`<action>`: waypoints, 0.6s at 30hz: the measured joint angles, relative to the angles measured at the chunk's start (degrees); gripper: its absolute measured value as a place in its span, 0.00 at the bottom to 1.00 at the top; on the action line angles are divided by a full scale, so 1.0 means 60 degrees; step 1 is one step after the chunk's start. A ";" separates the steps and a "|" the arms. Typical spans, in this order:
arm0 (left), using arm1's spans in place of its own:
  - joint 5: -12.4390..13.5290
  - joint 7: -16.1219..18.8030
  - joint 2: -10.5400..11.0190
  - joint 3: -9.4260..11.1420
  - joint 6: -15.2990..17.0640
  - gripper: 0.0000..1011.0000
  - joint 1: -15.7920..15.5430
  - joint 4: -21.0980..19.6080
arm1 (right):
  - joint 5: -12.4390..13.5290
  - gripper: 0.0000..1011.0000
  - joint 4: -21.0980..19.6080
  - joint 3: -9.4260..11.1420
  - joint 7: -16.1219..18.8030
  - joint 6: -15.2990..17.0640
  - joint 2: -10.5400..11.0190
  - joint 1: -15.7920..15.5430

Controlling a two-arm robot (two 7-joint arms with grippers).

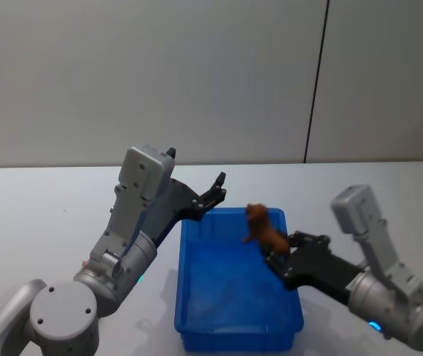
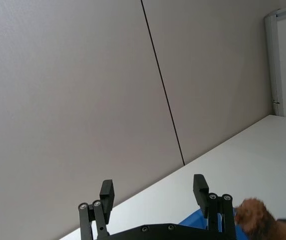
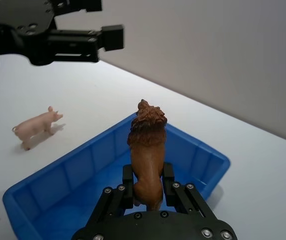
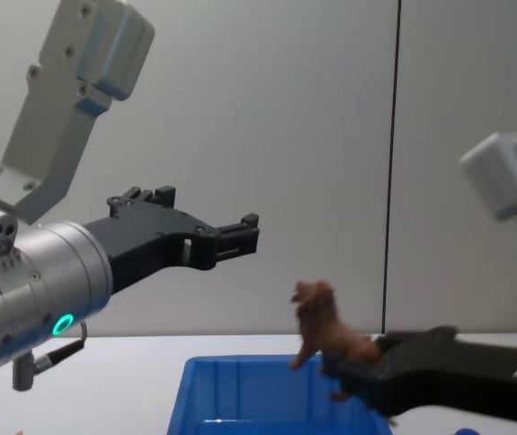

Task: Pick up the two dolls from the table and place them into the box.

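Head view: my right end effector (image 1: 279,261) is opening around the lion doll (image 1: 264,230). It still has the doll upright over the box (image 1: 184,293), near the right wall. The left end effector (image 1: 215,191) hangs raised by the box's far left corner, released and carrying nothing.

Left wrist view: its fingers (image 2: 106,192) stand apart with bare wall between them. The lion doll (image 2: 255,217) shows at the edge.

Right wrist view: the fingers (image 3: 127,176) are opening around the lion doll's hind end, head up, with the blue floor below. The pig doll (image 3: 35,127) stands on the white surface (image 3: 82,95) outside the box, apart from its wall.

Chest view: the lion doll (image 4: 321,326) sits above the rim, not yet down inside.

My read is that the step in hand is the release. The doll is close to the right wall, so I would shift it toward the middle and lower it below the rim before opening fully. That way it cannot tip out. I would also keep low, under the raised left arm. The pig doll is left to fetch.
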 joint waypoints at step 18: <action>0.0000 0.0000 0.0000 0.0000 0.0000 0.99 0.0000 0.0000 | -0.0708 0.74 0.0565 -0.0416 -0.0064 0.0106 -0.0388 0.0248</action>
